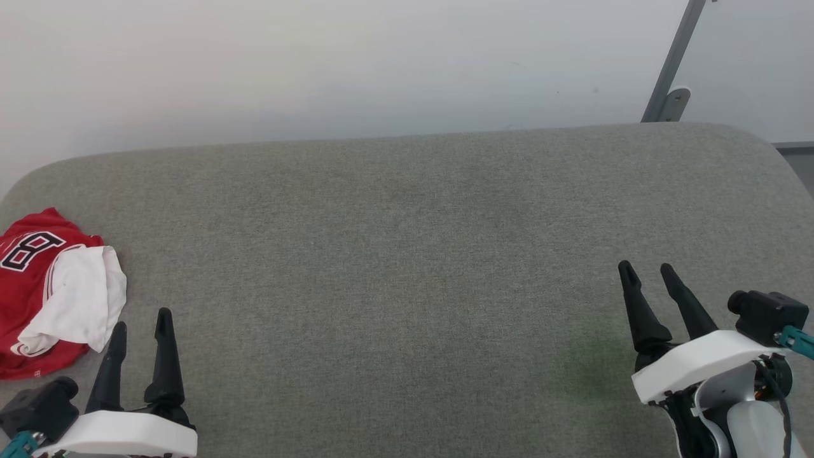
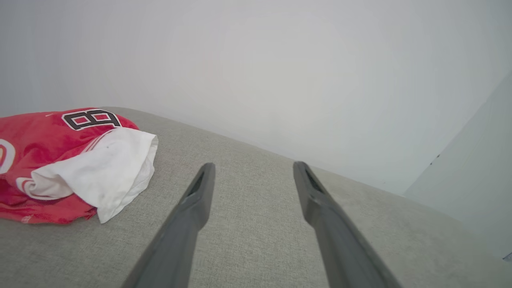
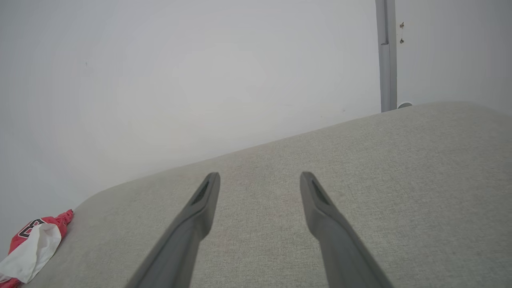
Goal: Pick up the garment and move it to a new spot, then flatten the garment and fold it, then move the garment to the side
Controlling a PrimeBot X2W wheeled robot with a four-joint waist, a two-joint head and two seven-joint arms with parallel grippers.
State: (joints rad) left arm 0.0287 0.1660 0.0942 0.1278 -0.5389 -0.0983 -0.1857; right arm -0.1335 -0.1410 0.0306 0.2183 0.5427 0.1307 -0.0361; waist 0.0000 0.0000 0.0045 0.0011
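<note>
Garment (image 1: 44, 286) lies bunched at the left edge of our grey cushion (image 1: 407, 254), just left of and a touch beyond our left claw (image 1: 142, 319), white sleeve (image 1: 79, 299) turned toward it. Both claws gape wide and hold nothing. Our right claw (image 1: 645, 266) sits well apart on the right, so we judge the left one takes the pick, swinging leftward.

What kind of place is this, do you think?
Probably a plain indoor test room rather than a home: a wide grey fabric-covered surface stands against a bare white wall, a grey metal post rises behind it, and one crumpled red jersey lies at its edge.
</note>
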